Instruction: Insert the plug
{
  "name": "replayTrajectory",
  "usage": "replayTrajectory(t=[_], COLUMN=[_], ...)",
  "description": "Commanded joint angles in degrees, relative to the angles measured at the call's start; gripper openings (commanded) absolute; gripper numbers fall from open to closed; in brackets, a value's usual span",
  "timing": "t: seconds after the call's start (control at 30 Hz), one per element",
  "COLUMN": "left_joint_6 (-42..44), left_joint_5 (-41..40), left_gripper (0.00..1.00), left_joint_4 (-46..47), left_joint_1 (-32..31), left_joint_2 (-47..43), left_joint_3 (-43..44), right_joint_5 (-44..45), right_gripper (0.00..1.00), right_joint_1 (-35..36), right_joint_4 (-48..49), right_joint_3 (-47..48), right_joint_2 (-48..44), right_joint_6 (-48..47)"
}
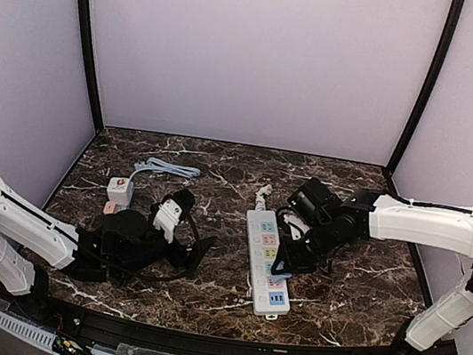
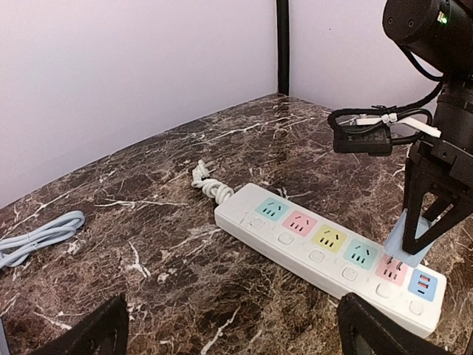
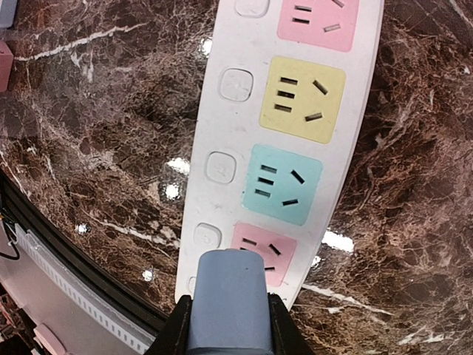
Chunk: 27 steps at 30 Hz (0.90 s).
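Right gripper (image 3: 225, 325) clamps the blue plug (image 3: 225, 292); left gripper (image 2: 236, 336), fingers apart, sits farther off toward the left edge; the power strip (image 3: 214, 111) lies lengthwise toward the bench's near edge; the plug stands directly above its near-end pink socket (image 3: 279, 248), seating unclear.
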Motion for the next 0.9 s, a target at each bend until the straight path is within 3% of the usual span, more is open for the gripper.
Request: replayTrajectory(t=[0.0,0.87], left_joint_6=[-1.85,-1.97], left_joint_5=[-0.21,0.65], left_gripper=[0.99,0.99], left_joint_4=[1.39,1.48], left_joint_1=[0.41,0.51], left_joint_2=[-1.17,-1.57], left_joint_3=[-0.94,-1.40], right_joint_5=[-0.60,3.53], right_gripper=[0.00,0.00], right_joint_1=[-0.38,-0.44], right_joint_4=[1.79,1.19], right_joint_3=[-0.68,-1.79], right_joint_2=[1.44,4.39], right_joint_6=[0.57,2.77])
